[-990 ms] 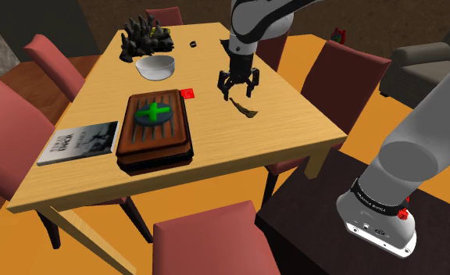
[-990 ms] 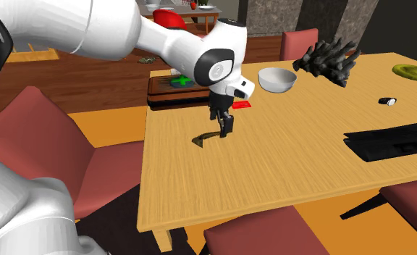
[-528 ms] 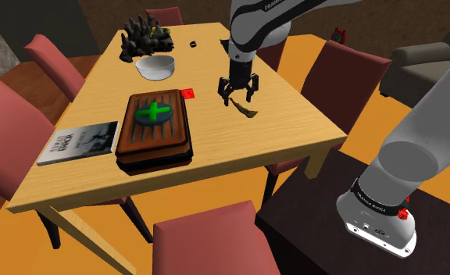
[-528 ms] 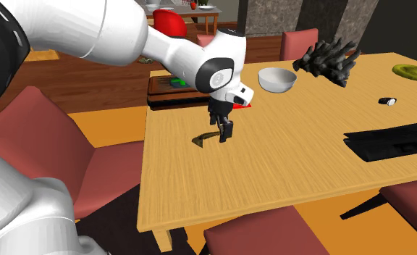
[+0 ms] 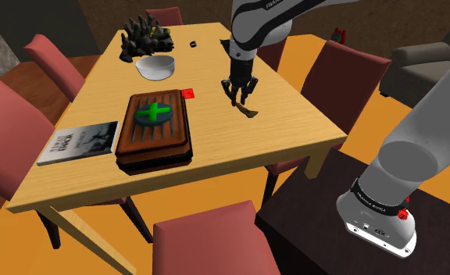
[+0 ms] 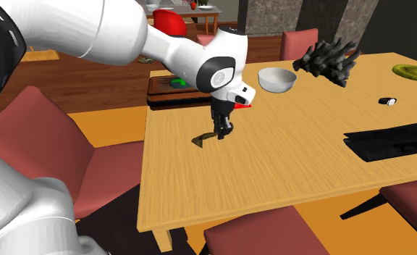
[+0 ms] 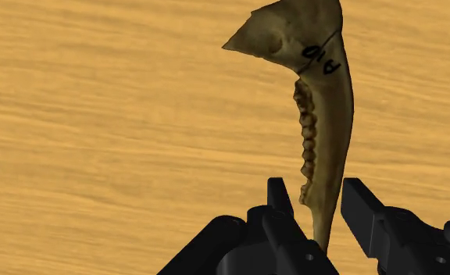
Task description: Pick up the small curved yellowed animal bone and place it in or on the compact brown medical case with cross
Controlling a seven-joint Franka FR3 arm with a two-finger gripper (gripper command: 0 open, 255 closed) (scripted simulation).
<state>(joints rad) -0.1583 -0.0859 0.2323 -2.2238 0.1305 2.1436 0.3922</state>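
Note:
The small curved yellowed bone (image 7: 325, 117) with a row of teeth lies flat on the wooden table (image 5: 216, 156), seen also as bone (image 5: 251, 114) and bone (image 6: 201, 139). My gripper (image 7: 316, 191) is down at the table, straddling the bone's thin end. Its fingers (image 7: 278, 199) stand narrowed with slim gaps to the bone on either side. The same gripper (image 5: 238, 98) hangs upright in the shoulder view, and as gripper (image 6: 222, 133) in the second exterior view. The brown case (image 5: 153, 133) with a green cross (image 5: 153, 112) lies towards the shoulder view's left, also seen as case (image 6: 167, 88).
A white bowl (image 5: 155, 66) and a black spiky object (image 5: 144, 37) stand behind the case. A small red item (image 5: 188, 94) lies by the case's corner, a book (image 5: 79, 142) beside it. A black flat object (image 6: 399, 140) lies across the table. Red chairs (image 5: 208, 238) surround it.
The gripper has come down onto the bone's thin end and its fingers have drawn in from wide apart to close on either side of it. The bone has not moved.

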